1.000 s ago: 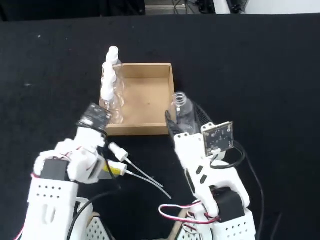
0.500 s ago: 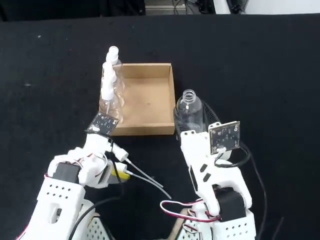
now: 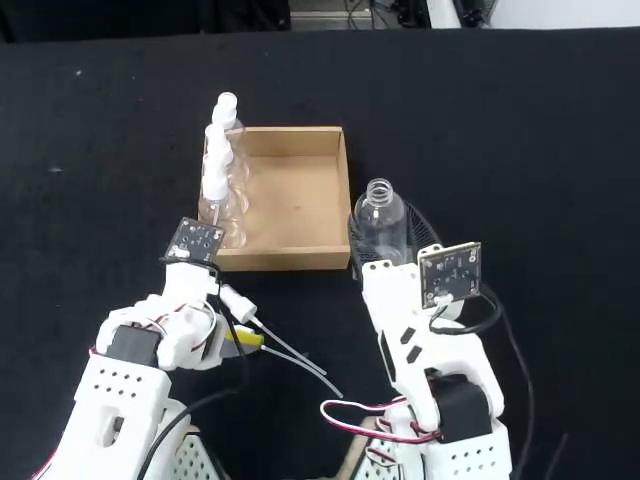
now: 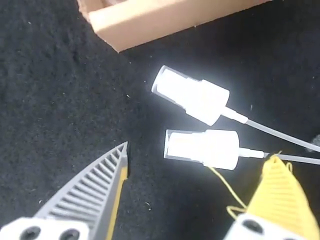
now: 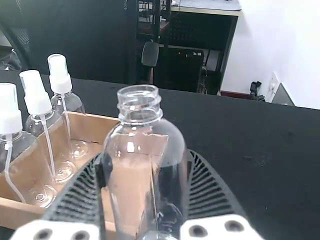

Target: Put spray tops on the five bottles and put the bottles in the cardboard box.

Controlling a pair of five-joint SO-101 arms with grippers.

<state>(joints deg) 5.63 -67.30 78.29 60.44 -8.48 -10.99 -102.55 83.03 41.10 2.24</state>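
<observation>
Clasping upright bottle [image 5: 140, 107], right end effector [image 5: 146, 165]

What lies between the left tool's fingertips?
The left wrist view shows a loose spray top lying between the fingertips of the open left tool, with a second spray top just beyond.

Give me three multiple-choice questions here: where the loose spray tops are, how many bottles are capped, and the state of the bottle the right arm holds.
1. The two loose spray tops lie: A in the cardboard box; B on the table outside it; C on bottles.
2. Capped bottles in the box: A one; B three; C five.
3. The held bottle is: A uncapped, upright; B capped; C lying down.
Answers: B, both lie on black cloth; B, three white tops stand along one wall; A, its neck is open between the right gripper's jaws.
</observation>
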